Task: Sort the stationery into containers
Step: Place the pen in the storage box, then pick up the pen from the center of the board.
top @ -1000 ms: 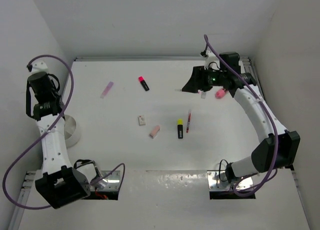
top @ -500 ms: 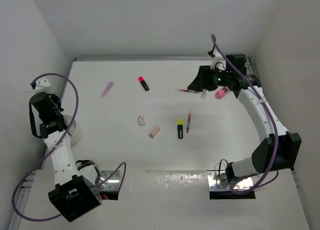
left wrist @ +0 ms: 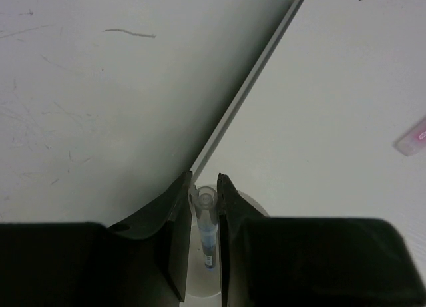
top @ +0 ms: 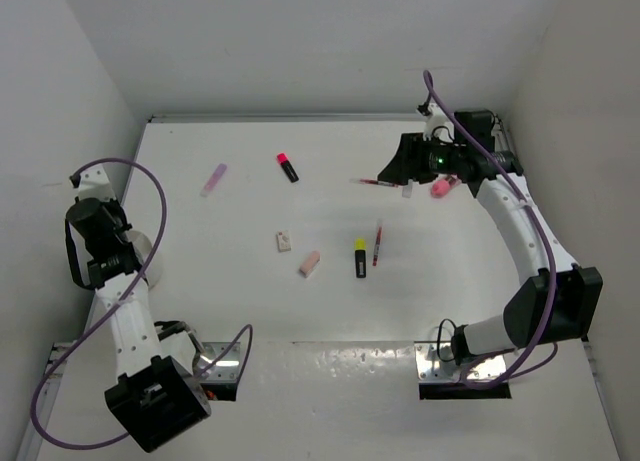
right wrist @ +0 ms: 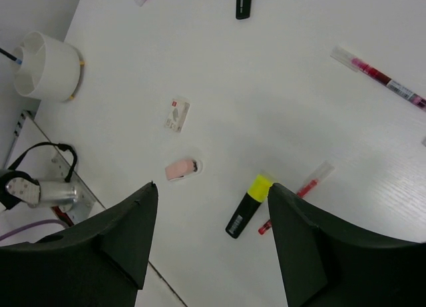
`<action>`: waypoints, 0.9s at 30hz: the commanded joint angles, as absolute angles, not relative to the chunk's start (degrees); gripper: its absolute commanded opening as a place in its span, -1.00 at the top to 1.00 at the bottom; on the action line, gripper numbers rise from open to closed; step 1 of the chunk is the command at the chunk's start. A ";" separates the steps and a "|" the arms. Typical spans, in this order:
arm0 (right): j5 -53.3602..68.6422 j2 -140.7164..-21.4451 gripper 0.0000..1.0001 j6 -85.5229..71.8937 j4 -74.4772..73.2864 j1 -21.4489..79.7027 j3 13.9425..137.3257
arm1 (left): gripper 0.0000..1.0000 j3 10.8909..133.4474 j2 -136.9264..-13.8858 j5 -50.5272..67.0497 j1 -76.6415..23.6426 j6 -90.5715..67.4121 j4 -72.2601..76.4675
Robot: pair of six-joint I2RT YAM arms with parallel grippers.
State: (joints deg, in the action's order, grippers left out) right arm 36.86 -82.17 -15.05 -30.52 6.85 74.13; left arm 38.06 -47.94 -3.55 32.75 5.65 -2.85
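Observation:
My left gripper [left wrist: 205, 180] is shut on a thin blue pen [left wrist: 206, 227] and holds it upright, tip down, over the round white tub [left wrist: 200, 290] at the table's left edge. The tub also shows in the right wrist view [right wrist: 46, 66], with the pen's end poking out. My right gripper [right wrist: 213, 187] is wide open and empty, high over the table. Below it lie a yellow-capped highlighter [right wrist: 247, 210], a red pen [right wrist: 303, 190], a pink eraser [right wrist: 181, 168] and a whitish eraser [right wrist: 177, 114]. A second red pen [right wrist: 379, 77] lies farther back. The pink cup [top: 440, 188] lies beside the right gripper [top: 395, 166].
A pink-capped highlighter [top: 288, 167] and a pale pink stick [top: 213, 179] lie at the back left of the table. White walls close the table on the left, back and right. The left wall stands right beside the tub and the left gripper [top: 112, 259].
My left arm has swung toward the near edge and come down over the tub with the blue pen. My right gripper drew back slightly to the right, uncovering the back red pen.

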 commanded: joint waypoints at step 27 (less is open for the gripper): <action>18.99 -112.84 0.21 26.36 -50.18 6.94 103.78 | -0.70 66.79 -60.72 35.05 32.09 15.46 -27.85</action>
